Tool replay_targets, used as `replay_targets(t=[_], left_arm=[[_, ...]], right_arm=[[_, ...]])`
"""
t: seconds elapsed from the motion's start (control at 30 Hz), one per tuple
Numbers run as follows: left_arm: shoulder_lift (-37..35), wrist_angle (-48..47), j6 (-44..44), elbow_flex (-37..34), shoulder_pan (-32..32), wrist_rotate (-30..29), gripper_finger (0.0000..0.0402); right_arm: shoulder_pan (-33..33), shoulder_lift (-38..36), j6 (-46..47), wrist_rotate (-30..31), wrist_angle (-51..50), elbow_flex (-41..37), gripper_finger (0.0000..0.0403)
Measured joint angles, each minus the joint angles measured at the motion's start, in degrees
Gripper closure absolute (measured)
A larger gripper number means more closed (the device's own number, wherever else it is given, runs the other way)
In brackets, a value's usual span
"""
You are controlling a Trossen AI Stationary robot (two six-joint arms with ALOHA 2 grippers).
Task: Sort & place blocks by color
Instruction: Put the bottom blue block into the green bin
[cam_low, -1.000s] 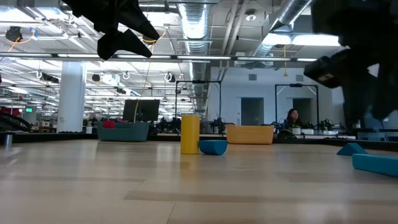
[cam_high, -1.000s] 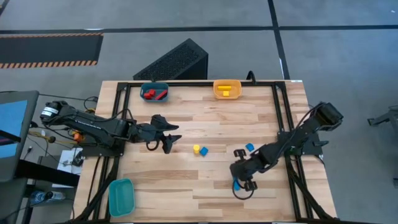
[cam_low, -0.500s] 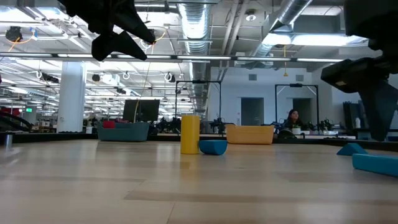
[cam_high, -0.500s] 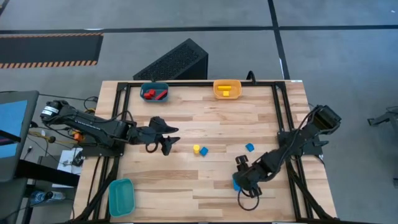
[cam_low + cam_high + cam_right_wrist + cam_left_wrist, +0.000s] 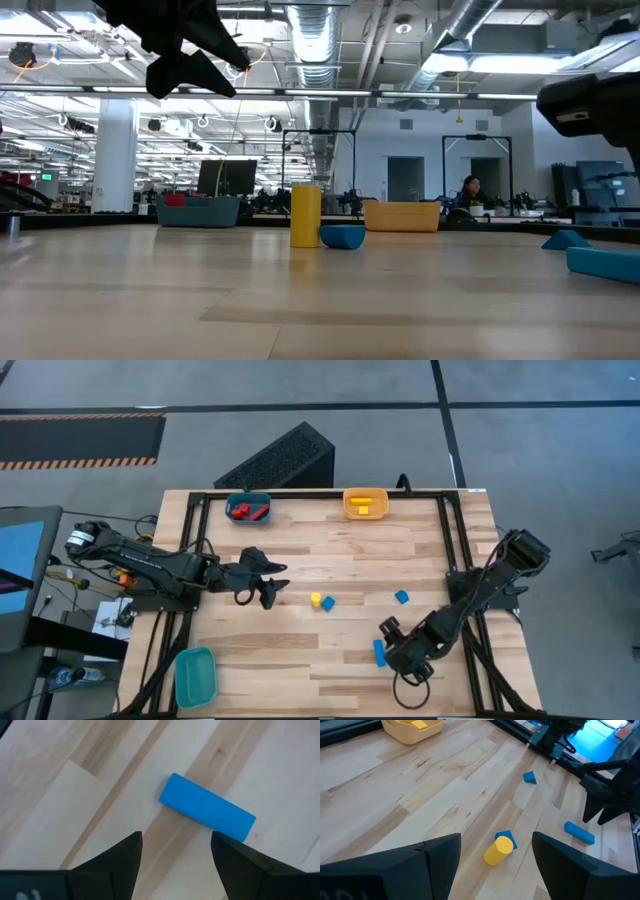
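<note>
A blue bar block (image 5: 207,814) lies flat on the table near the near right (image 5: 380,652). My right gripper (image 5: 175,865) hovers open just beside it (image 5: 393,645), pointing steeply down, with nothing between its fingers. Mid-table a yellow cylinder block (image 5: 316,600) stands on end, touching a blue block (image 5: 328,602). A blue wedge block (image 5: 401,597) rests farther right. My left gripper (image 5: 265,588) hangs open above the table's left side, facing these blocks (image 5: 498,850).
A dark teal bin (image 5: 248,508) with red blocks and a yellow bin (image 5: 365,503) with two yellow blocks stand at the far edge. A light teal bin (image 5: 195,675) sits at the near left corner. Black frame rails (image 5: 455,540) run along the sides.
My right gripper has swung toward the table's near edge and slightly right, sinking a little and rolling about its own axis. That uncovered the blue bar, which has stayed where it was.
</note>
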Motion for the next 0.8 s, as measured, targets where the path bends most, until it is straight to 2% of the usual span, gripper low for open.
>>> replay_targets(t=[0.53, 0.8], left_arm=[[0.0, 0.0, 0.0, 0.0, 0.0, -0.1, 0.0168], [0.0, 0.0, 0.7, 0.0, 0.1, -0.3, 0.0168]], right_arm=[[-0.7, 0.0, 0.2, -0.2, 4.9, 0.2, 0.0143], [-1.9, 0.3, 0.3, 0.9, 6.5, 4.0, 0.0143]])
